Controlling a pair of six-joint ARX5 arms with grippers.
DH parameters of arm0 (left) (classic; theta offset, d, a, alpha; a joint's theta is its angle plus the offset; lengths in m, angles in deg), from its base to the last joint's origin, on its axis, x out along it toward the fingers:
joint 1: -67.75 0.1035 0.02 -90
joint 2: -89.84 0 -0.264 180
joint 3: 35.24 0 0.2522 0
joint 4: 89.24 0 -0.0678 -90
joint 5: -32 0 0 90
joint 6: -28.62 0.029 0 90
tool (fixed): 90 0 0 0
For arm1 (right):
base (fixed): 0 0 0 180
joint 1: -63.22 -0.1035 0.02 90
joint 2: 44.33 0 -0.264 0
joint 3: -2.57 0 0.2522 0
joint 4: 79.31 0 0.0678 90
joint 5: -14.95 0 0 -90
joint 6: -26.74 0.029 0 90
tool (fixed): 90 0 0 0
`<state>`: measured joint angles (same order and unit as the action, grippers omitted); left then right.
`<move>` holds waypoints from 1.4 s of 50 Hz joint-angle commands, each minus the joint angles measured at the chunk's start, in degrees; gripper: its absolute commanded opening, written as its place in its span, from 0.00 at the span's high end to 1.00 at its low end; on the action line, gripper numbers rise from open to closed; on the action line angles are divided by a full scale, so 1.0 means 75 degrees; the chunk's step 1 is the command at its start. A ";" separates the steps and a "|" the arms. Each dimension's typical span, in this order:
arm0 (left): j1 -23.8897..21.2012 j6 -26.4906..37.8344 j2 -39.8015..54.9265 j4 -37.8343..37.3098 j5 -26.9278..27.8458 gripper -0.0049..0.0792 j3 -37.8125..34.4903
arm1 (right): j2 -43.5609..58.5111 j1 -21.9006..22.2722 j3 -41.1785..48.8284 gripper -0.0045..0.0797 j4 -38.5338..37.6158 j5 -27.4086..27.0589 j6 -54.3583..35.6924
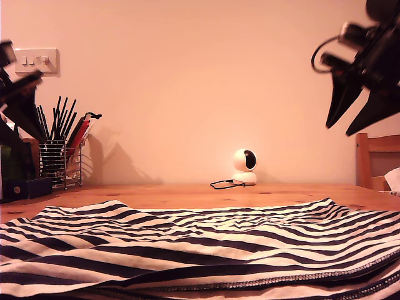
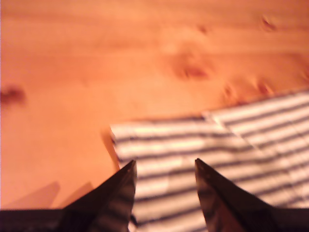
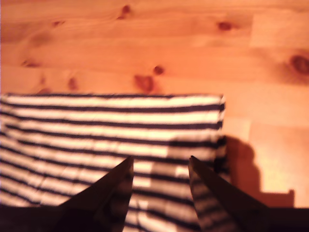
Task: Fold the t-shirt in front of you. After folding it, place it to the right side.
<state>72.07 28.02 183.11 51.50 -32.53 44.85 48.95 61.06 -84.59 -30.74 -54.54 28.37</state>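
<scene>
While the navy-and-white striped soft fabric t-shirt (image 1: 200,250) lies spread on the orange wooden tabletop (image 1: 200,195), the first end effector (image 2: 165,166) and second end effector (image 3: 161,162) hover above it, jaws parted, gripping nothing.

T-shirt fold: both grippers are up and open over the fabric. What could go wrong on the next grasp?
Possible risks:
1. The t-shirt lies rumpled in layers, so my first gripper may pinch more than one layer near that corner.
2. My second gripper hovers inboard of the shirt's edge; a grasp there could bunch the fold.
3. A wide sweep toward the back of the wooden table might hit the small white camera or the pen holder.
</scene>
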 commanded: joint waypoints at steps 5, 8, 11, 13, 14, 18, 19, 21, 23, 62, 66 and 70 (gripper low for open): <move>0.0044 0.0085 0.0871 -0.0064 0.0154 0.53 0.0475 | 0.0624 0.0006 -0.0554 0.54 -0.0219 0.0064 -0.0023; 0.0044 0.0073 0.1195 -0.0128 0.0154 0.53 0.0714 | 0.0854 0.0006 -0.0761 0.54 -0.0251 0.0079 -0.0029; 0.0041 0.0076 0.1460 -0.0303 0.0152 0.53 0.0935 | 0.1075 0.0006 -0.0944 0.54 -0.0239 0.0087 -0.0032; 0.0044 0.0079 0.1673 -0.0423 0.0146 0.53 0.1090 | 0.1198 0.0006 -0.1035 0.54 -0.0245 0.0087 -0.0032; 0.0050 0.0079 0.1760 -0.0495 0.0146 0.53 0.1157 | 0.1259 0.0006 -0.1081 0.54 -0.0256 0.0090 -0.0035; 0.0061 0.0085 0.2069 -0.0694 0.0149 0.53 0.1376 | 0.1536 0.0006 -0.1233 0.54 -0.0259 0.0210 -0.0055; 0.0061 0.0085 0.2151 -0.0717 0.0149 0.52 0.1419 | 0.1600 0.0006 -0.1262 0.54 -0.0265 0.0227 -0.0052; 0.0061 0.0085 0.2285 -0.0810 0.0146 0.49 0.1504 | 0.1705 0.0006 -0.1314 0.54 -0.0274 0.0224 -0.0052; 0.0061 0.0085 0.2401 -0.0895 0.0146 0.46 0.1574 | 0.1784 0.0006 -0.1335 0.54 -0.0318 0.0227 -0.0055; -0.0326 -0.0070 0.3488 -0.0332 0.0239 0.45 0.1603 | 0.2812 0.0085 -0.1335 0.52 -0.0694 0.0187 -0.0198; -0.0388 -0.0067 0.3535 -0.0335 0.0230 0.45 0.1603 | 0.2897 0.0099 -0.1335 0.51 -0.0702 0.0134 -0.0201; -0.0417 -0.0067 0.3582 -0.0256 0.0233 0.45 0.1603 | 0.2987 0.0128 -0.1335 0.50 -0.0711 0.0070 -0.0201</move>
<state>69.16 27.51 207.72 49.05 -30.93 57.07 70.65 61.67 -94.52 -35.81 -53.57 26.88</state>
